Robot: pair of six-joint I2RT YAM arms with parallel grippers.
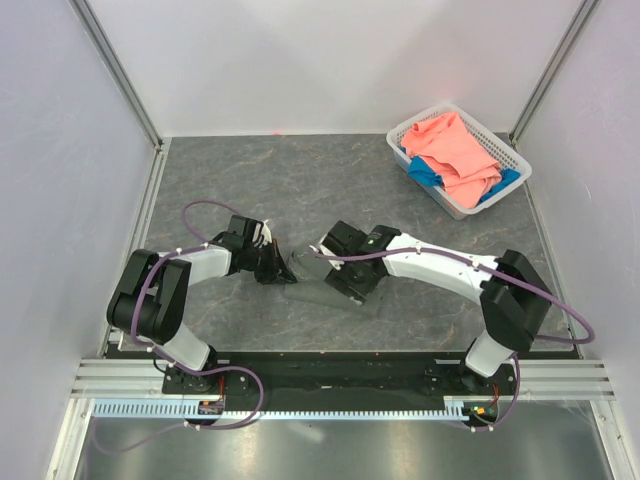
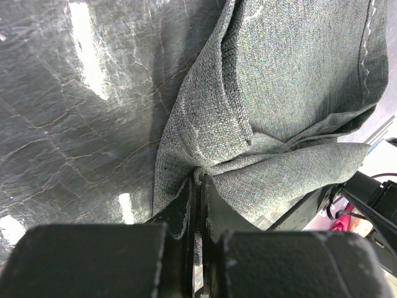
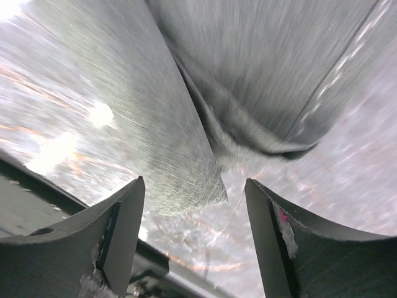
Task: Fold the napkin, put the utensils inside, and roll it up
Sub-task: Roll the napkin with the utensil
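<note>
2 arms meet at the middle of the grey surface (image 1: 250, 180), where the napkin (image 1: 322, 293) lies bunched into a thick folded bundle between them. The left tool (image 2: 198, 186) is clamped shut on a gathered fold of the cloth. The right tool (image 3: 193, 186) stands with its jaws wide apart, straddling a rolled edge without gripping it.

Folding looks well under way and a roll seems begun, though it appears loose and unfinished. The utensils show in no view, so whether they are already wrapped inside cannot be told.

Only the overhead view shows the white basket (image 1: 500, 143) in the far right corner, holding a salmon-pink cloth (image 1: 455, 150) and a blue cloth (image 1: 425, 170), well apart from the work. Only the left wrist view shows the pinch; both wrist views show the stitched hem. The right wrist view, blurred, alone shows the open gap.
</note>
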